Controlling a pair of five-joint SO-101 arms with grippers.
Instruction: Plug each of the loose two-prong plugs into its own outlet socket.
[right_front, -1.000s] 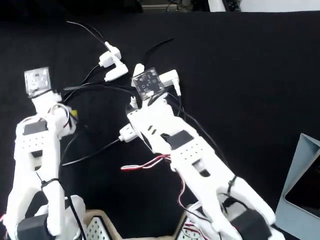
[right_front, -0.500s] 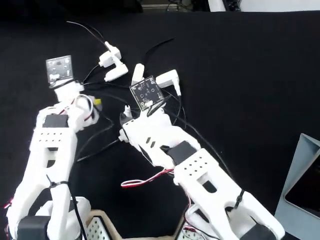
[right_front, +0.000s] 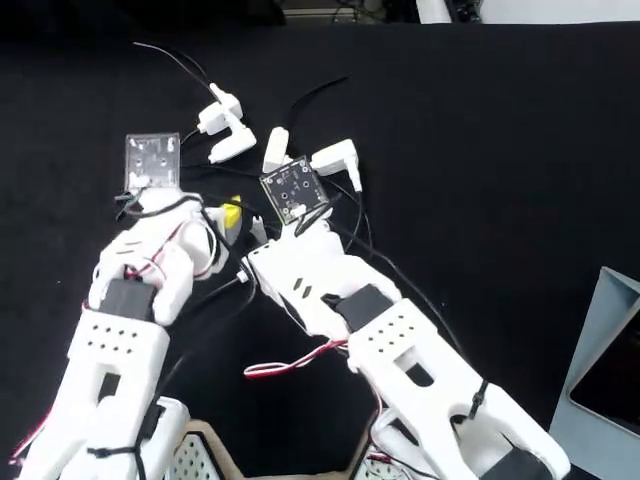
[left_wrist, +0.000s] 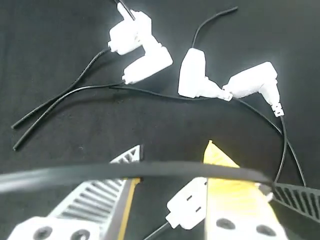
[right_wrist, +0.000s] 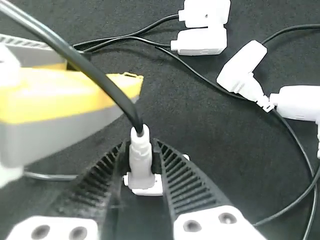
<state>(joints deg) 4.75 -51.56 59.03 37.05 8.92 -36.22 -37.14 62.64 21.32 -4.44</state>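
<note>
Plug (right_wrist: 141, 170) of white plastic, black cord (right_wrist: 85, 67) at its neck, sits pinched in our right gripper (right_wrist: 140, 144); our left gripper (left_wrist: 173, 146) gapes, a white two-slot socket (left_wrist: 187, 207) on the table beyond and below its fingers

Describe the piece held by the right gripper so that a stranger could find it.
On the black table, look at the right gripper. Between its ribbed black jaws stands a small white connector, with a black cord leaving its top. The white connectors farther off lie on the table in pairs, unheld.
</note>
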